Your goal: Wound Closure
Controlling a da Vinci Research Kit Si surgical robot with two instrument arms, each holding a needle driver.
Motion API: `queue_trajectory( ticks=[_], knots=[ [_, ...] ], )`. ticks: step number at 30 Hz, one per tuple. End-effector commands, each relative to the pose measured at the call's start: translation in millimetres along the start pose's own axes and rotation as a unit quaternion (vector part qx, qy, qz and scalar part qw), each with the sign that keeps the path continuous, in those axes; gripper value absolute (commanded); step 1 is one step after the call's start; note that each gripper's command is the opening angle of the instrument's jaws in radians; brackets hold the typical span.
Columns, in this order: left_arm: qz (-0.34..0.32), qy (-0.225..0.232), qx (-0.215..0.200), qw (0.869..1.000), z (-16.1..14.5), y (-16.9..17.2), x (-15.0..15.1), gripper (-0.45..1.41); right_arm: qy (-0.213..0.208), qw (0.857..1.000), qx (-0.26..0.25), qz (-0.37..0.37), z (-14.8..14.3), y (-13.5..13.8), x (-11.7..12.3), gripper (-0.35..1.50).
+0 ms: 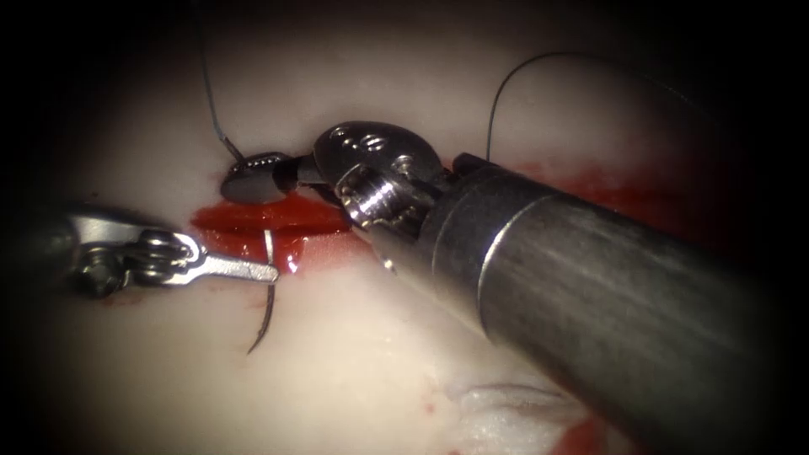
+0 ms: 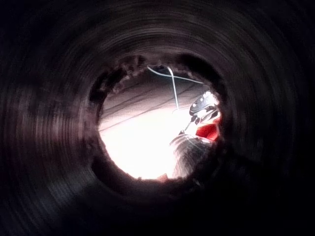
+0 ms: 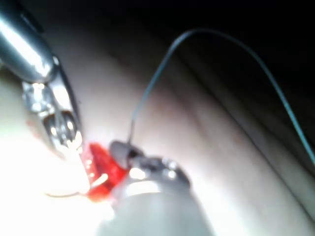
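The cut [image 1: 270, 217] runs across the tissue [image 1: 362, 371], wet with red fluid [image 3: 98, 164]. The curved needle [image 1: 271, 291] crosses its left end. Its tip lies free over the near tissue, and its middle passes through the red gap. My right gripper [image 1: 251, 179] is shut on the needle's tail end at the far edge, where the thread [image 1: 209, 101] leaves upward. My left gripper [image 1: 271, 271] comes in from the left, shut on the needle's mid-body just below the cut. The right wrist view shows the right gripper [image 3: 120, 147], the thread [image 3: 197, 33] and the left tool [image 3: 61, 130].
A second arc of thread [image 1: 539, 57] rises behind the right tool's thick shaft [image 1: 590, 286], which covers the cut's right part. A pale, fibrous wad [image 1: 506, 404] sits at the near edge. The left wrist view shows the right tool [image 2: 203, 105] and thread [image 2: 173, 91].
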Motion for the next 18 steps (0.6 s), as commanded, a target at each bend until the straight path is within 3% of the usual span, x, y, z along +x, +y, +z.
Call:
queue_trajectory(
  ticks=[1,2,3,4,5,8,14,18],
  knots=[
    [-0.008,0.001,0.003,1.000,0.3,-0.7,-1.1,-0.45,0.003,1.000,0.002,-0.002,0.6,0.4,1.2,-0.35],
    [-0.014,0.005,0.004,1.000,0.2,-0.8,-1.0,-0.45,0.006,1.000,0.004,-0.007,0.5,0.3,1.3,-0.35],
    [-0.041,0.006,0.005,0.999,0.1,-0.9,-0.9,-0.45,0.009,0.999,0.008,-0.036,0.4,0.2,1.5,-0.01],
    [-0.074,0.007,0.004,0.997,-0.2,-1.1,-0.7,-0.45,0.020,0.998,-0.002,-0.066,0.4,0.1,1.8,0.81],
    [-0.101,0.009,0.001,0.995,-0.3,-1.2,-0.6,-0.45,0.026,0.996,-0.012,-0.085,0.4,0.0,2.0,1.14],
    [-0.149,0.017,-0.010,0.989,-0.6,-1.4,-0.2,-0.45,0.030,0.988,-0.022,-0.149,0.4,0.0,2.5,1.34],
    [-0.234,0.039,-0.022,0.971,-1.1,-1.8,0.6,-0.45,0.045,0.978,-0.057,-0.196,-0.4,0.3,3.9,1.48],
    [-0.325,0.080,-0.034,0.942,-1.5,-2.1,2.0,-0.45,0.050,0.975,-0.063,-0.207,-1.9,0.3,5.2,1.48]
  ],
)
